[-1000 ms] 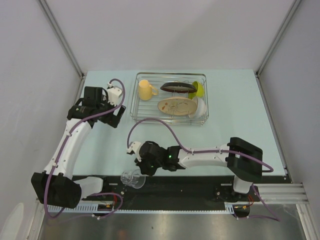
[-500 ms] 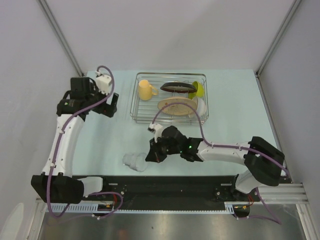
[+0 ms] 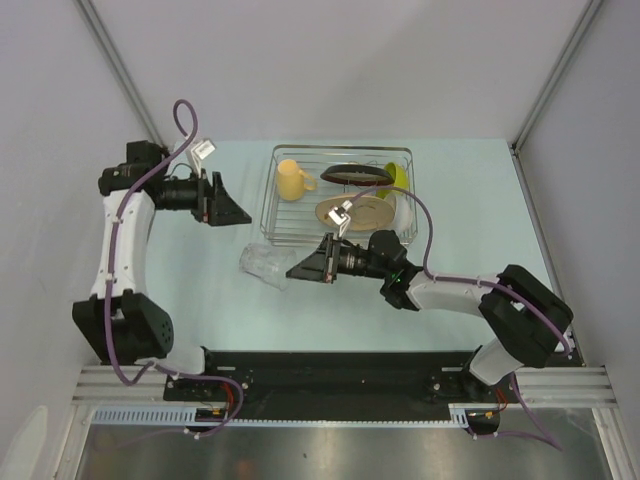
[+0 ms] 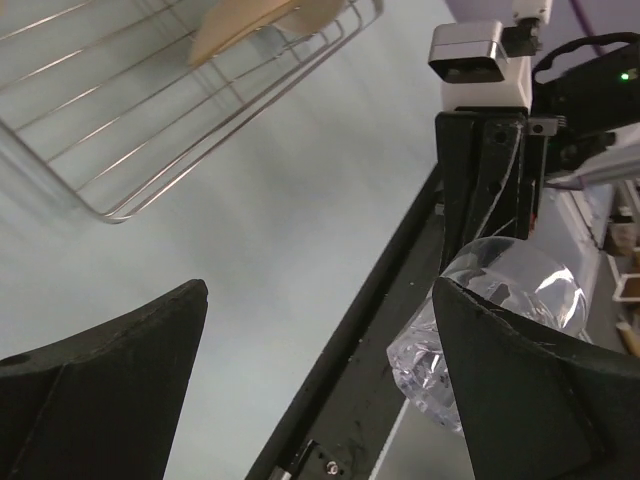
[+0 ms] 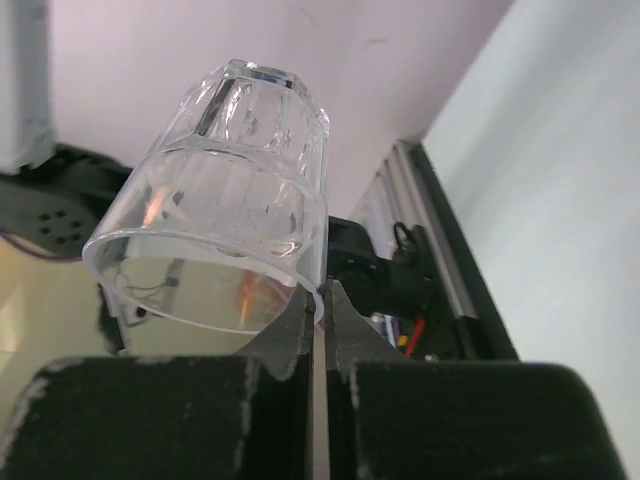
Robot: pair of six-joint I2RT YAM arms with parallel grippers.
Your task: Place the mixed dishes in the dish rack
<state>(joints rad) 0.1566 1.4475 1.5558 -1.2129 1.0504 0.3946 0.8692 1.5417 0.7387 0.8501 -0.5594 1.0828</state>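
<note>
My right gripper (image 3: 300, 271) is shut on the rim of the small clear glass (image 3: 262, 263), held in the air in front of the rack's near left corner; the glass (image 5: 225, 195) fills the right wrist view and also shows in the left wrist view (image 4: 490, 335). The silver wire dish rack (image 3: 268, 218) holds the cream-yellow mug (image 3: 291, 180), the dark red-brown dish (image 3: 355, 174), the lime-green bowl (image 3: 397, 178), the beige patterned plate (image 3: 357, 211) and the white bowl (image 3: 401, 216). My left gripper (image 3: 235, 212) is open and empty, left of the rack, pointing toward the glass.
The rack's wire corner (image 4: 110, 210) and the plate's edge (image 4: 250, 25) show in the left wrist view. A black rail (image 3: 350, 370) runs along the table's near edge. White walls close the left, back and right sides.
My right gripper has carried the glass from the near edge up and toward the rack. My left arm has swung back and turned its gripper toward the glass.
</note>
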